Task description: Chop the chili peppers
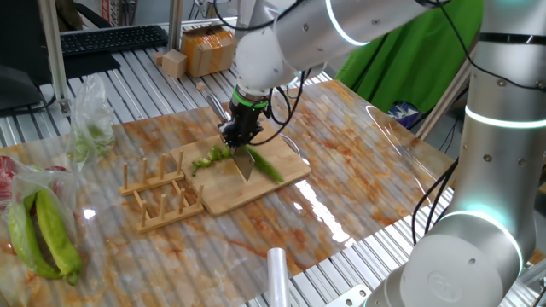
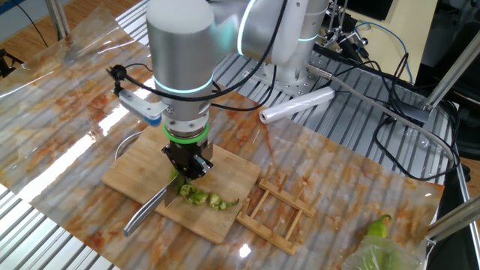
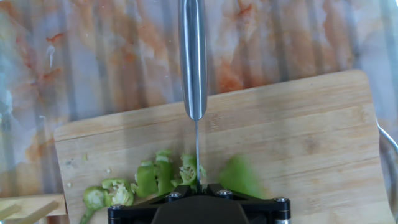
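My gripper (image 1: 238,130) is shut on a steel knife (image 1: 243,165) and holds it edge-down on the wooden cutting board (image 1: 230,198). Left of the blade lie small green chili slices (image 1: 208,159). Right of it lies the uncut rest of the slender green chili (image 1: 270,168). In the other fixed view the gripper (image 2: 187,166) stands over the slices (image 2: 203,197), and the knife (image 2: 145,213) sticks out towards the board's (image 2: 135,174) near edge. In the hand view the knife (image 3: 193,56) runs up the middle, with slices (image 3: 149,178) to its left and the blurred chili (image 3: 240,176) to its right.
A wooden rack (image 1: 158,193) lies beside the board, also in the other fixed view (image 2: 277,214). A bag with thick yellow-green peppers (image 1: 43,234) lies at the table's left end. A plastic roll (image 2: 296,105), a clear bag (image 1: 90,128) and a cardboard box (image 1: 209,49) lie around.
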`<state>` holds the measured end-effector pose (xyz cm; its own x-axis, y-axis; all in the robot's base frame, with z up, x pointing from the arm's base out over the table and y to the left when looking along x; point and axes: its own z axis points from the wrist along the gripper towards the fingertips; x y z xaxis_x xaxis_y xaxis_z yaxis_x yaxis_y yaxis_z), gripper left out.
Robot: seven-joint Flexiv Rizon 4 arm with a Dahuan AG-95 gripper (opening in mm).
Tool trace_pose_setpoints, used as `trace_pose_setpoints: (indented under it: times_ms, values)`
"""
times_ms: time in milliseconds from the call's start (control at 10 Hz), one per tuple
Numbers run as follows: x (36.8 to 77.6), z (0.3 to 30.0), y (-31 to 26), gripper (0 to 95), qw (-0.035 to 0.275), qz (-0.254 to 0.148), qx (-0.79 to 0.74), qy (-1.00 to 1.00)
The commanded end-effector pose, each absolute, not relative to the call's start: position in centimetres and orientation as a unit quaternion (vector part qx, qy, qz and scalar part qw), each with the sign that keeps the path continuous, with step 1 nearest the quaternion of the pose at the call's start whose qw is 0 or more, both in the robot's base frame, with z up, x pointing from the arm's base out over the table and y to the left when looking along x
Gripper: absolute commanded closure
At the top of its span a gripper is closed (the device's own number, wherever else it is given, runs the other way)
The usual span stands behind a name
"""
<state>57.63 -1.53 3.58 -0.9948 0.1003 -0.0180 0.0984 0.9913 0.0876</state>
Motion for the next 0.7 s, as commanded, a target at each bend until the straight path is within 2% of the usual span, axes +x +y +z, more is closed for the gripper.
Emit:
trace_pose_setpoints:
  times_ms: [100,700]
  values:
    - [57.0,2.4,-1.1,95.0,0.011,0.048,0.057,0.997]
    - [56.8,4.5,-0.5,95.0,-0.007,0.063,0.073,0.995]
